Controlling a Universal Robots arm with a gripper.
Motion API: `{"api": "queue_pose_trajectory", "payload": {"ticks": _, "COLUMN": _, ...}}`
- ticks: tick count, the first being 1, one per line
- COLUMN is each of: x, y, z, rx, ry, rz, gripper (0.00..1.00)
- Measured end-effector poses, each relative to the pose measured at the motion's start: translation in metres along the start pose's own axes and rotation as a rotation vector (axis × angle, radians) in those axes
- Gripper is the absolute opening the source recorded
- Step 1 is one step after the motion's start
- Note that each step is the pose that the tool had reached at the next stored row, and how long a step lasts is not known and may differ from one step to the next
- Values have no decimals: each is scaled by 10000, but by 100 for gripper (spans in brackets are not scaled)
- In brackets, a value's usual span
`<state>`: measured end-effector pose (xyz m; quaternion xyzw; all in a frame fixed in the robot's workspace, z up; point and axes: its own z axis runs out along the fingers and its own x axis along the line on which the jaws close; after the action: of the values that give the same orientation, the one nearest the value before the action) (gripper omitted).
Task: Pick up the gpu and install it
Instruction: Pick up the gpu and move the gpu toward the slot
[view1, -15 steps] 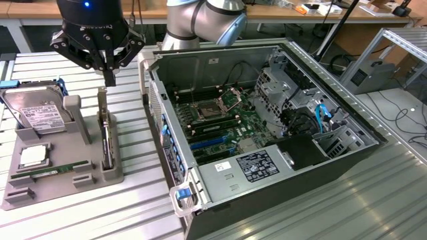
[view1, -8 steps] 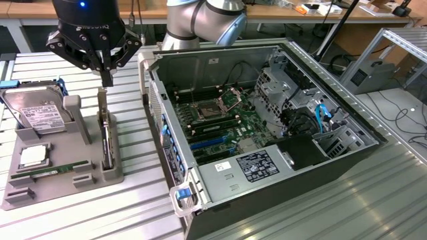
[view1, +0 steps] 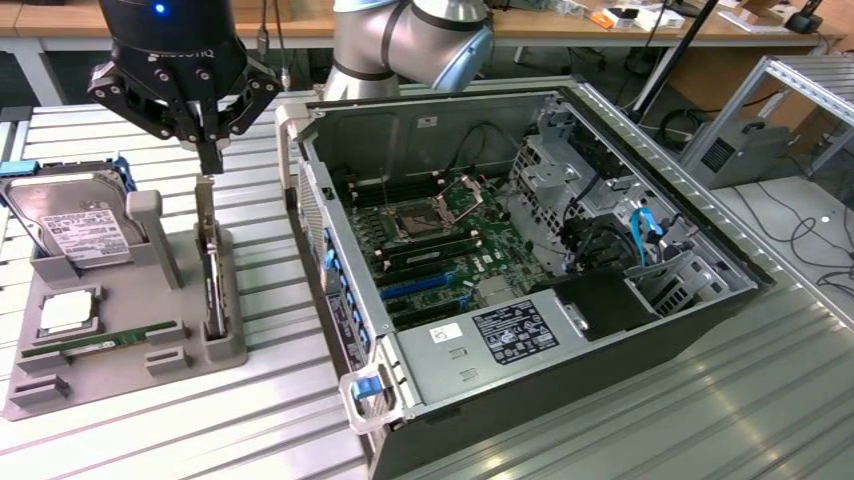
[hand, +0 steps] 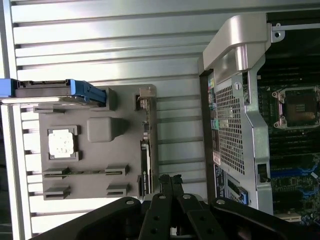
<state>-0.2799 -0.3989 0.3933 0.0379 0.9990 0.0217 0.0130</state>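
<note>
Our tool (view1: 210, 160), jaws together, hovers just above the gpu (view1: 208, 265) standing on edge in the gray holder (view1: 94, 378). We judge pickup not yet begun; grasping calls for parting them around its thin edge.

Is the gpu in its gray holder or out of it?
In: the gpu stands on edge, slotted in the gray holder, outside the computer case.

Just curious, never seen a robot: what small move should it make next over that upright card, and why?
Probably open up first: the end effector hangs pinched shut just above the gpu, which stands on edge in the gray holder, so it cannot straddle the card.
</note>
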Motion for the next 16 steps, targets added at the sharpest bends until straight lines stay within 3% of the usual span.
{"api": "queue_pose_trajectory", "payload": {"ticks": 8, "x": 0, "y": 0, "z": 0, "rx": 0, "ry": 0, "rz": -1, "gripper": 11}}
{"api": "queue_pose_trajectory", "payload": {"ticks": 9, "x": 0, "y": 0, "z": 0, "rx": 0, "ry": 0, "rz": -1, "gripper": 24}}
{"api": "queue_pose_trajectory", "payload": {"ticks": 10, "x": 0, "y": 0, "z": 0, "rx": 0, "ry": -1, "rz": 0, "gripper": 24}}
{"api": "queue_pose_trajectory", "payload": {"ticks": 11, "x": 0, "y": 0, "z": 0, "rx": 0, "ry": 0, "rz": 0, "gripper": 35}}
{"api": "queue_pose_trajectory", "payload": {"ticks": 12, "x": 0, "y": 0, "z": 0, "rx": 0, "ry": 0, "rz": -1, "gripper": 35}}
{"api": "queue_pose_trajectory", "payload": {"ticks": 13, "x": 0, "y": 0, "z": 0, "rx": 0, "ry": -1, "rz": 0, "gripper": 42}}
{"api": "queue_pose_trajectory", "payload": {"ticks": 16, "x": 0, "y": 0, "z": 0, "rx": 0, "ry": 1, "rz": 0, "gripper": 42}}
